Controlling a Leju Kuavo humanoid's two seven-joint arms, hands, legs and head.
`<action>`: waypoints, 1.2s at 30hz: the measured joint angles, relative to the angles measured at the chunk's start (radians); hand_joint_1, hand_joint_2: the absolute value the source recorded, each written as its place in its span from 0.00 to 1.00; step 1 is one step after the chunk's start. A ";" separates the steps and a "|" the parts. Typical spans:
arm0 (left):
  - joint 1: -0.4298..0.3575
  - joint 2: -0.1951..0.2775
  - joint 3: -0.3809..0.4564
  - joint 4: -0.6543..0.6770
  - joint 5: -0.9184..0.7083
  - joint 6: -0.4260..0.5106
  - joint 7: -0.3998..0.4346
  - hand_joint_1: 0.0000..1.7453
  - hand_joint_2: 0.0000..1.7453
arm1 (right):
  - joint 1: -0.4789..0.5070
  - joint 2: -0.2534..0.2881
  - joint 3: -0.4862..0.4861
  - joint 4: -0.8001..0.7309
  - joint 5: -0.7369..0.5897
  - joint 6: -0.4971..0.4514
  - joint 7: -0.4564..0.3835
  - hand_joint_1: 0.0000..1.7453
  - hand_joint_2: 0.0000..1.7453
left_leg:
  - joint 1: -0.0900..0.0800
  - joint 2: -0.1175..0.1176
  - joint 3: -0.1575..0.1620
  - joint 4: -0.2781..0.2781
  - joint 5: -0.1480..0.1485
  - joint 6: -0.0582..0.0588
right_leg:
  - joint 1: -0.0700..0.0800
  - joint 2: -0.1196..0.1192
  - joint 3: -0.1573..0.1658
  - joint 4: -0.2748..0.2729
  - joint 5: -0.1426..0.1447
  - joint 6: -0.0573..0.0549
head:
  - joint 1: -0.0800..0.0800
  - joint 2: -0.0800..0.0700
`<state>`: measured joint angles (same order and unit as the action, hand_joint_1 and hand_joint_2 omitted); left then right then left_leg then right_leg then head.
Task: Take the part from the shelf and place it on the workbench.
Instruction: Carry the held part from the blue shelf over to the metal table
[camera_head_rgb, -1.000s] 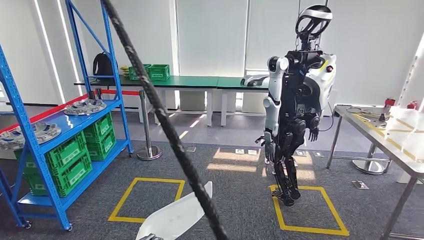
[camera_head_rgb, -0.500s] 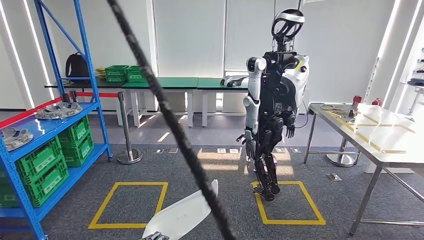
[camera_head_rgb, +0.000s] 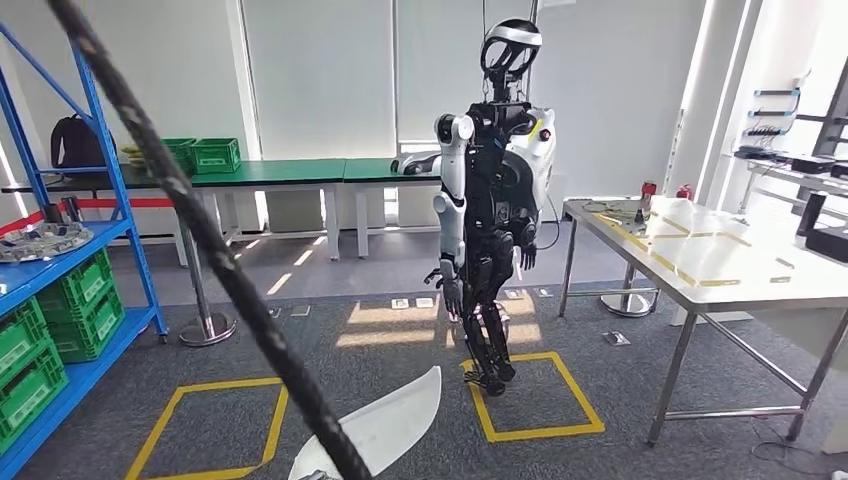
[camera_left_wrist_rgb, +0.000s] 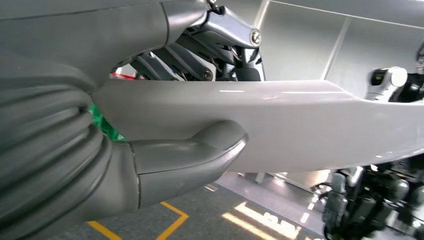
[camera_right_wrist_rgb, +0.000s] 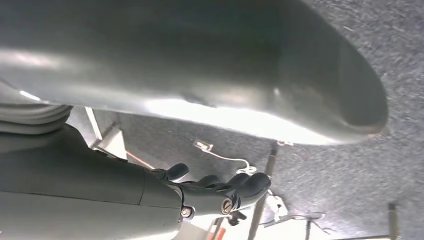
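The part (camera_head_rgb: 385, 425) is a long white curved panel, low in the head view, pointing up and to the right over the carpet. My left hand (camera_head_rgb: 312, 473) holds its near end at the picture's lower edge. Up close, my left hand (camera_left_wrist_rgb: 100, 165) grips the white part (camera_left_wrist_rgb: 310, 125), thumb (camera_left_wrist_rgb: 195, 152) on one face and dark fingers (camera_left_wrist_rgb: 195, 55) on the other. The steel workbench (camera_head_rgb: 720, 270) stands at the right, the blue shelf (camera_head_rgb: 105, 225) at the left. My right hand (camera_right_wrist_rgb: 125, 195) hangs over the carpet, its fingers (camera_right_wrist_rgb: 235, 187) holding nothing.
Another humanoid robot (camera_head_rgb: 490, 200) hangs upright over a yellow floor square (camera_head_rgb: 535, 400), to the left of the workbench. A thick black cable (camera_head_rgb: 200, 240) crosses the left of the view. Green crates (camera_head_rgb: 60, 310) fill the shelf. A stanchion post (camera_head_rgb: 205, 300) and green tables (camera_head_rgb: 290, 175) stand behind.
The camera has turned to the right: the shelf slid toward the left edge and the workbench came further into view. The white part stays in my left hand.
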<state>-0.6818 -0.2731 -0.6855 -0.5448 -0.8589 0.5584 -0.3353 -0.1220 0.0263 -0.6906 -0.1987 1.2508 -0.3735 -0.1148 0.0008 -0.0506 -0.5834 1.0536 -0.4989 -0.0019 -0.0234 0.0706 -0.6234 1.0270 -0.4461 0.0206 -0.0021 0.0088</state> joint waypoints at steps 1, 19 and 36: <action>0.000 -0.001 0.000 0.000 0.000 -0.002 0.000 1.00 1.00 | 0.002 0.000 0.000 0.000 -0.002 0.000 -0.001 0.00 0.00 | -0.002 -0.004 0.003 -0.006 -0.003 0.004 | -0.002 0.007 -0.003 -0.001 0.003 0.007 | 0.000 0.000; 0.000 -0.020 0.000 0.001 -0.014 -0.004 -0.001 1.00 1.00 | 0.017 -0.003 -0.009 0.000 0.007 0.018 -0.006 0.00 0.00 | -0.014 0.105 0.005 -0.012 -0.010 0.008 | 0.006 -0.086 0.008 -0.008 -0.002 0.001 | 0.003 0.000; 0.048 0.034 0.000 -0.029 -0.009 -0.001 0.016 1.00 1.00 | 0.005 0.001 0.003 0.000 0.034 0.030 0.017 0.00 0.00 | 0.000 0.034 -0.004 -0.018 0.018 0.032 | -0.004 -0.030 -0.028 0.056 -0.033 0.029 | 0.004 0.000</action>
<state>-0.6339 -0.2391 -0.6851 -0.5734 -0.8681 0.5577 -0.3193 -0.1166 0.0273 -0.6879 -0.1987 1.2844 -0.3438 -0.0977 0.0011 -0.0162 -0.5871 1.0361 -0.4808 0.0304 -0.0275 0.0409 -0.6512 1.0826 -0.4795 0.0494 0.0024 0.0088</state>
